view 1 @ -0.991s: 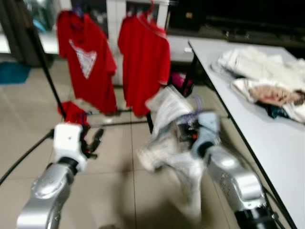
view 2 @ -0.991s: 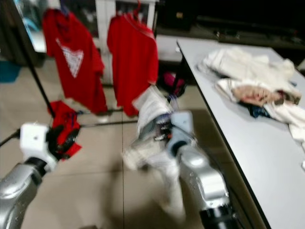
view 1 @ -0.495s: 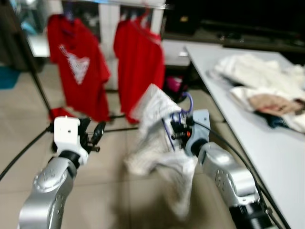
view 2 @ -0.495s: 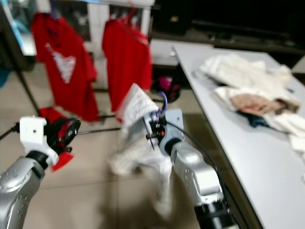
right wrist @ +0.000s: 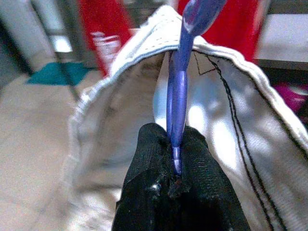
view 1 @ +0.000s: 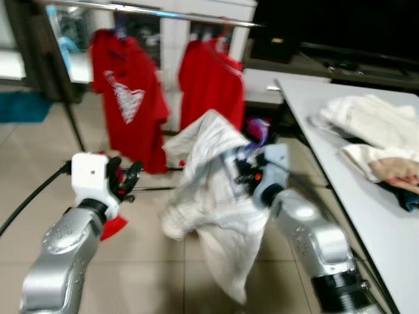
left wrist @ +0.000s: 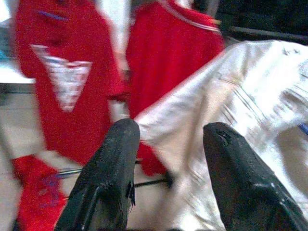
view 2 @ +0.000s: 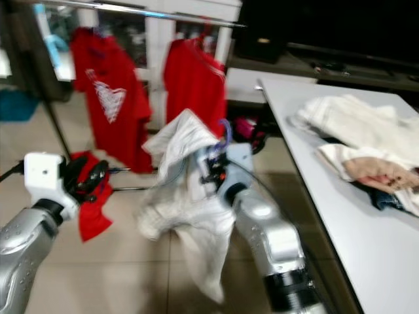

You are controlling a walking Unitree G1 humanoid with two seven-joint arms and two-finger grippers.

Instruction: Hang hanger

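My right gripper [right wrist: 173,144] is shut on the neck of a purple hanger [right wrist: 180,72]. A white shirt [view 1: 209,190] drapes from that hanger and hangs in front of me at mid height. The shirt's collar [right wrist: 144,53] wraps around the hanger's hook. Above and behind runs a metal rail [view 1: 150,8] carrying two red shirts [view 1: 127,98] [view 1: 209,85]. My left gripper [view 1: 124,180] is open to the left of the white shirt, with nothing between its black fingers [left wrist: 110,163].
A white table [view 1: 386,229] runs along the right with a heap of pale clothes [view 1: 370,127]. A red garment [view 1: 114,226] lies on the tiled floor under the rail. A dark rack pole [view 1: 65,98] slants at left, with a teal mat [view 1: 26,104] beyond it.
The view has tilted up, bringing the rail into sight. My right gripper keeps its hold and has carried the white shirt a little higher. The left arm has moved too.
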